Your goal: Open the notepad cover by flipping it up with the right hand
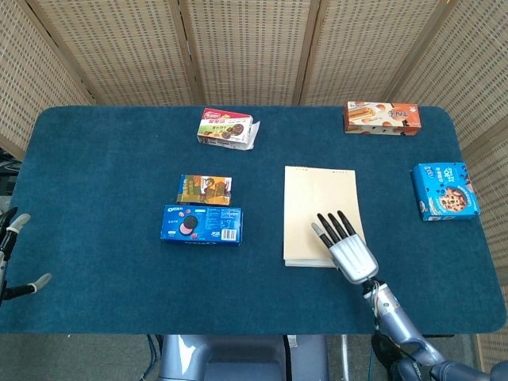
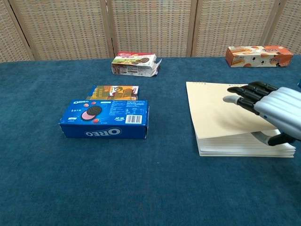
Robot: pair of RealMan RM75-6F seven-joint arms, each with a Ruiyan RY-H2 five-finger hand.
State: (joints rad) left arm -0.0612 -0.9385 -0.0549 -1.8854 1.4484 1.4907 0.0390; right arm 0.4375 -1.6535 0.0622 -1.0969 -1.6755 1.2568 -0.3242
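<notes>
A cream notepad (image 1: 317,198) lies right of the table's middle, its binding at the far edge. My right hand (image 1: 345,246) is at its near right corner, fingers spread flat on top of the cover (image 2: 214,108). In the chest view the right hand (image 2: 268,110) has its thumb tucked under the raised near edge, so it pinches the cover. That edge is lifted and tilted, and the page stack (image 2: 244,149) shows beneath it. My left hand (image 1: 9,238) peeks in at the far left edge of the head view, fingers apart, holding nothing.
A blue Oreo box (image 1: 202,224) and a small orange pack (image 1: 205,189) sit left of the notepad. A red-and-green box (image 1: 226,128) is at the back, an orange box (image 1: 382,117) at the back right, and a blue cookie box (image 1: 444,190) at the right edge.
</notes>
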